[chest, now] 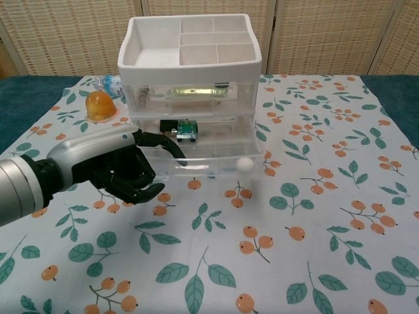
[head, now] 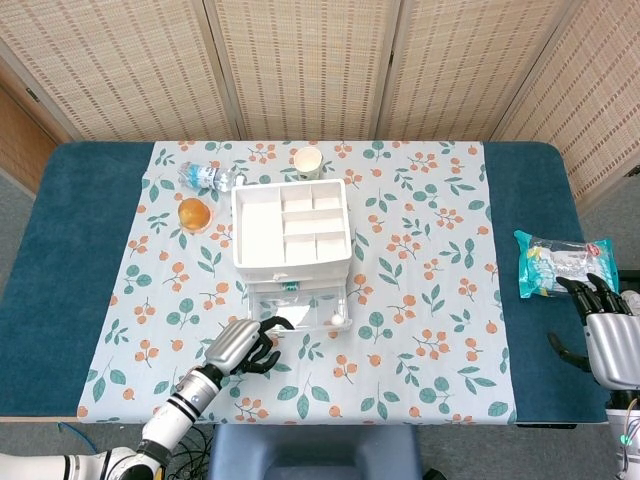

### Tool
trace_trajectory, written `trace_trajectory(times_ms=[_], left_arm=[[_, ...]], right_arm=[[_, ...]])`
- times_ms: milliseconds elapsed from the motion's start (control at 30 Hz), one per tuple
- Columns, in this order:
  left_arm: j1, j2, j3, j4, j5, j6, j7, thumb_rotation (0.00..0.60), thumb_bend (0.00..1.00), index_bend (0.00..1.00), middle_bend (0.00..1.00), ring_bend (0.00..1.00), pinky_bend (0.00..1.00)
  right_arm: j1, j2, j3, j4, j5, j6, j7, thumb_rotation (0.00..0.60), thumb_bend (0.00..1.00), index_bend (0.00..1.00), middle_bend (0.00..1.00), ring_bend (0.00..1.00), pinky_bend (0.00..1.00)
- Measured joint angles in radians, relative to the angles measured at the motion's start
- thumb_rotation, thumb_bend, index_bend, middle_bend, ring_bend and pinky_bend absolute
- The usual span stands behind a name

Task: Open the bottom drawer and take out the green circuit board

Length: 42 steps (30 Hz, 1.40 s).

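Now, from the head view, my left hand (head: 244,346) sits just in front of the drawer unit (head: 291,228), palm down at the end of a silver forearm that slants in from the near table edge. Its dark fingers are curled, and one fingertip (head: 283,322) hooks the front lip of the bottom drawer (head: 300,310), which stands pulled out toward me. Inside that drawer, near the unit's body, I see a small speck of the green circuit board (head: 291,287). My right hand (head: 606,335) hangs far to the right of the unit, over the blue cloth, fingers spread and holding nothing, just in front of a crinkly plastic packet (head: 560,263). Behind the unit is a pale cup, and to the unit's left lie a clear bottle (head: 209,177) and a round orange thing (head: 194,214).

From the chest view, my left hand (chest: 124,167) shows a smooth metal back and black, jointed fingers bent inward; the outstretched fingertip (chest: 178,155) meets the clear plastic front of the bottom drawer (chest: 216,160). I cannot tell whether it truly grips or only touches. The unit (chest: 190,59) has a white, boxy, compartmented top tray over transparent drawers. The green circuit board (chest: 187,129) stands upright at the back of the open drawer, beside a dark block. A white round ball lies inside the drawer, near its front. The tablecloth (chest: 294,216) is matte, printed with leaves and orange berries.
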Motion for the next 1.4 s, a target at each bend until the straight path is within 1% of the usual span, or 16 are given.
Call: trace_trajectory(times_ms=[400,1100,1167,1333,1400], left_arm=[[0.012,0.001,0.018,-0.014,0.007,0.006,0.013,0.600,0.45,0.32,0.91,0.98,1.00],[0.025,0.003,0.033,-0.031,0.023,0.010,0.023,0.600,0.45,0.32,0.91,0.98,1.00],[0.026,0.002,0.032,-0.031,0.024,0.010,0.024,0.600,0.45,0.31,0.91,0.98,1.00],[0.032,0.004,0.032,-0.035,0.033,0.019,0.019,0.600,0.45,0.18,0.90,0.98,1.00],[0.034,0.007,0.034,-0.038,0.039,0.022,0.018,0.600,0.45,0.16,0.90,0.98,1.00]], right_arm=[[-0.001,0.001,0.000,-0.001,0.000,0.000,-0.002,0.600,0.29,0.14,0.22,0.13,0.21],[-0.002,0.001,-0.001,-0.003,-0.001,0.000,-0.003,0.600,0.29,0.14,0.22,0.13,0.21],[-0.001,0.001,-0.001,-0.003,-0.001,0.000,-0.004,0.600,0.29,0.14,0.22,0.13,0.21],[-0.002,0.002,-0.001,-0.004,-0.001,0.001,-0.004,0.600,0.29,0.14,0.22,0.13,0.21],[-0.001,0.002,0.000,-0.004,0.000,0.000,-0.004,0.600,0.29,0.14,0.22,0.13,0.21]])
